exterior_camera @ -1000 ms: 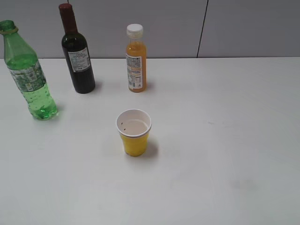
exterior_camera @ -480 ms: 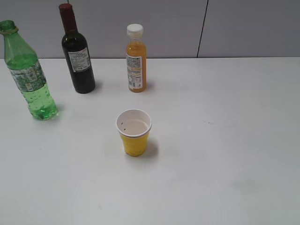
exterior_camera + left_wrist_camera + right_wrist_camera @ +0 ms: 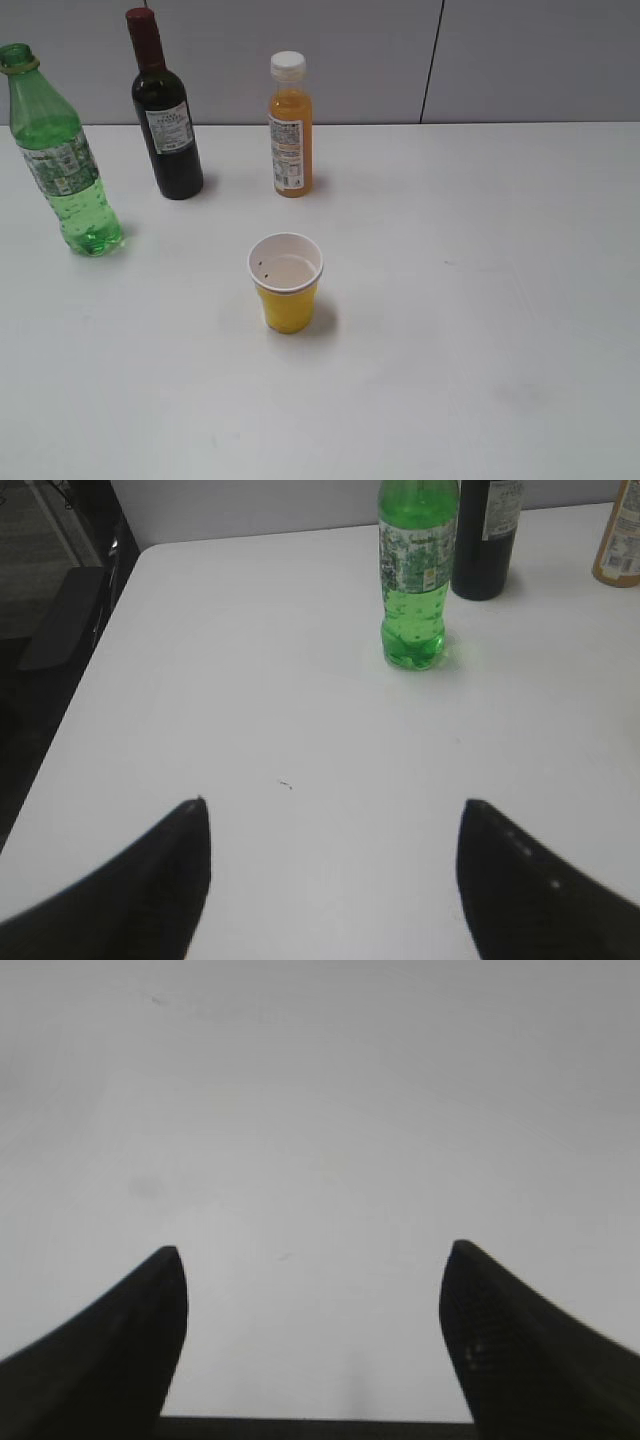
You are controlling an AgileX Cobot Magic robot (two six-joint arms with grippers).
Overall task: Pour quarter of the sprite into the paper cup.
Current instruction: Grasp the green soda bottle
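Nothing on the table has moved. Uncapped sprite (image 3: 418, 575), translucent green plastic with bumpy base, stands ahead of the wide-open, empty left claw (image 3: 333, 808); right claw (image 3: 315, 1252) gapes empty over smooth white surface (image 3: 320, 1110).

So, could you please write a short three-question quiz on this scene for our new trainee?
1. True or false: the sprite has no cap on.
2. Which stands nearest the cup? A) wine bottle B) juice bottle C) sprite
3. Fill in: the left end effector is ____, holding nothing.

Key: 1 true; 2 B; 3 open.
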